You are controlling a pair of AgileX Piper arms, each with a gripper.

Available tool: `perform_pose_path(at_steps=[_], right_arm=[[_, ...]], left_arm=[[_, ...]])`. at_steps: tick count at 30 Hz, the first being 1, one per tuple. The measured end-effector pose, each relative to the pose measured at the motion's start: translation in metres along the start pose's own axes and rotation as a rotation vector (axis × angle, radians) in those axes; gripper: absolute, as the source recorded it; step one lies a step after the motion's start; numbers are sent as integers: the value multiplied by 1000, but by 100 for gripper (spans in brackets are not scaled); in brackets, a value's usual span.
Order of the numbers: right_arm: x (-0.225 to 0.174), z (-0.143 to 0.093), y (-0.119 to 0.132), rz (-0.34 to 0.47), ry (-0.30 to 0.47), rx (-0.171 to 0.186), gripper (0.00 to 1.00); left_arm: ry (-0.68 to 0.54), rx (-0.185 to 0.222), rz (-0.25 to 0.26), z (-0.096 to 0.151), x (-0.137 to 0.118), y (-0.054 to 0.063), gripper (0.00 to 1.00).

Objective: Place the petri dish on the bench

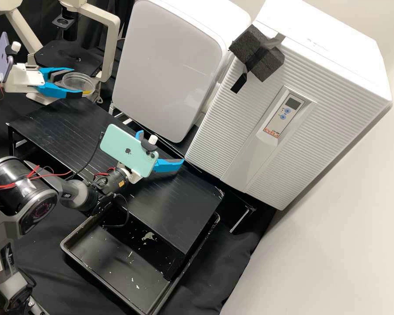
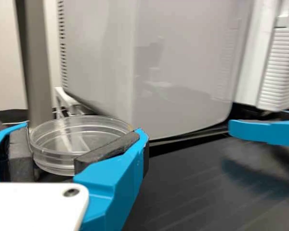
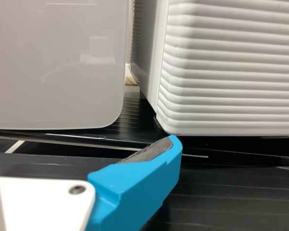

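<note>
A clear round petri dish (image 1: 78, 80) is being grasped by the left gripper (image 1: 82, 81), with dark finger pads (image 2: 108, 152) being pressed to its rim from both sides. The dish is being kept roughly level between the two blue fingers. The right gripper (image 1: 162, 147) is being held released and unladen, its blue fingers being spread wide, well apart from the left gripper and the dish. Beneath the right gripper, a black slatted platform (image 1: 175, 210) is being overhung; its far end is being neared by the left gripper. Beside both grippers, space is being taken up by a white cabinet with a glossy front panel (image 1: 168, 65). Farther from the left gripper, beyond that cabinet, room is being filled by a white ribbed incubator (image 1: 337, 105). A mint-green phone (image 1: 129, 151) is being carried behind the right gripper's fingers, and a purple phone (image 1: 3, 57) behind the left's.
</note>
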Motion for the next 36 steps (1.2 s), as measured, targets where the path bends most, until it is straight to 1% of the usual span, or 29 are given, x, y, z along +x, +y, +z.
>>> perform_pose_path(at_steps=[4,8,10,13,14,16,23,27,32,33,36], right_arm=[[0,0,0,0,0,0,100],[0,0,0,0,0,0,100],[0,0,0,0,0,0,100],[0,0,0,0,0,0,100],[0,0,0,0,0,0,100],[0,0,0,0,0,0,100],[0,0,0,0,0,0,100],[0,0,0,0,0,0,100],[0,0,0,0,0,0,100],[0,0,0,0,0,0,100],[0,0,0,0,0,0,100]], left_arm=[[-38,12,-26,9,1,-6,0],[-107,39,-64,24,2,-13,0],[-138,46,-87,29,4,-19,0],[-195,37,-131,37,6,-26,0],[-225,30,-148,41,8,-28,0],[-264,27,-170,47,13,-31,0],[-369,52,-204,67,27,-35,0],[-402,39,-223,80,36,-37,0],[-436,48,-225,92,44,-39,0],[-440,48,-229,93,45,-41,0],[-448,34,-238,96,52,-44,0]])
